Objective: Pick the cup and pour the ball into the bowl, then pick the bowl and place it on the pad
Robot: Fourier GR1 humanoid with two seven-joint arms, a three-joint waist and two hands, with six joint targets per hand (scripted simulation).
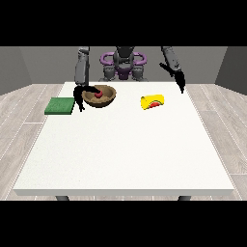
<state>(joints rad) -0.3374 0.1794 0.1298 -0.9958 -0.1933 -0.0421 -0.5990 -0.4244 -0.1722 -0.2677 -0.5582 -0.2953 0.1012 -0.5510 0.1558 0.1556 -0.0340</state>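
While the robot stands small at the far edge of the white worktop (125,154), we see in the front view a brown wooden bowl (107,98) resting on the worktop towards the far left, with a small red ball (98,94) lying inside it. Just left of the bowl, near the worktop's left edge, lies a flat green pad (60,105), apart from the bowl. The hand at the view's left (78,96) is at the bowl's left rim, between bowl and pad; its dark fingers reach along the rim and down beside it, but we cannot tell whether they close on the bowl. To the right of the bowl, well apart from it, a yellow cup (153,102) with a red and green mark lies on its side on the worktop. The hand at the view's right (180,80) hangs above the far right part of the worktop, up and right of the cup, touching nothing; its fingers point downward and look relaxed.
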